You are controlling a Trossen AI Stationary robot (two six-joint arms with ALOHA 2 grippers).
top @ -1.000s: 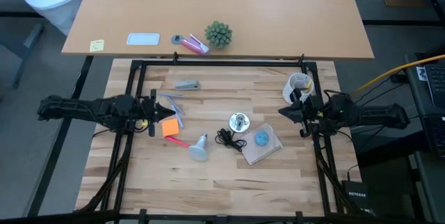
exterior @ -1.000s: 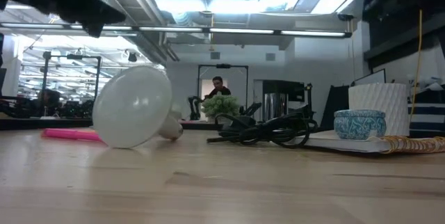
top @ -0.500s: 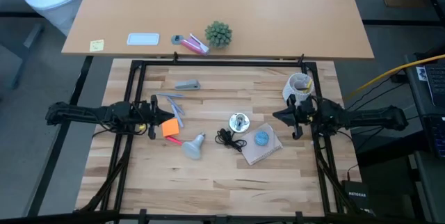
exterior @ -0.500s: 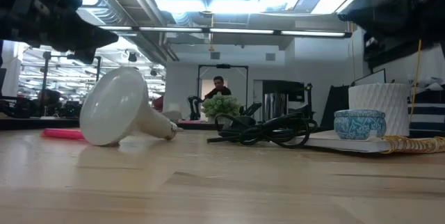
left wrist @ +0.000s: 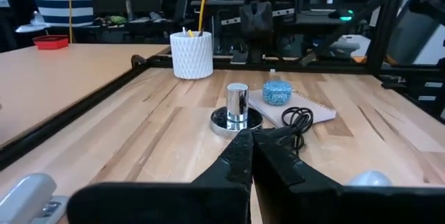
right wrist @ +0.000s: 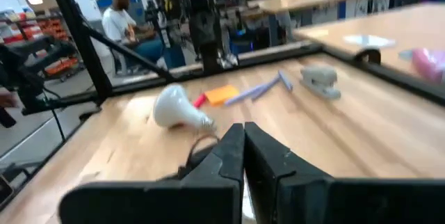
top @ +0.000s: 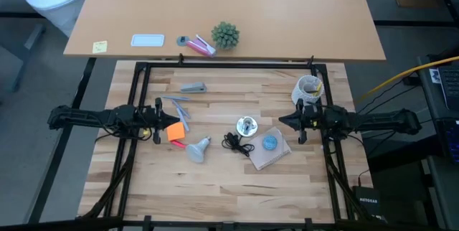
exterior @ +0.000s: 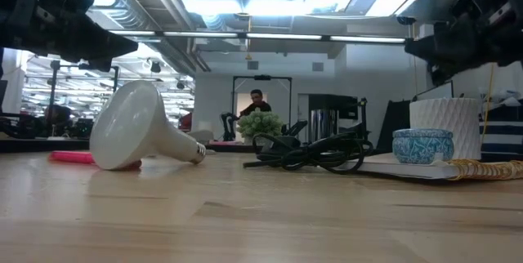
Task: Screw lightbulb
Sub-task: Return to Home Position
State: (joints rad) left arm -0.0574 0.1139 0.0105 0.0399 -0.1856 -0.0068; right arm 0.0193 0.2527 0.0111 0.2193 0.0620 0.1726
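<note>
Planks of pale wood make up the tabletop (top: 215,188), and the bulb (top: 199,149) lies on its side there, left of centre, with no claw touching it. Its white globe faces the near edge, and its grey base points toward the socket (top: 246,125) and the black cord (top: 233,143). A pink marker (top: 183,145) lies just beside the globe, next to an orange pad (top: 174,131). Right of the cord, a blue blob (top: 270,143) sits on a notebook (top: 259,158). The left claw (top: 159,121) hangs above the left side of the tabletop near the pad, and its wrist view shows the fingers (left wrist: 240,156) pressed together. The right claw (top: 283,121) hangs above the right side near a white cup (top: 309,87), its fingers (right wrist: 233,147) also pressed together.
</note>
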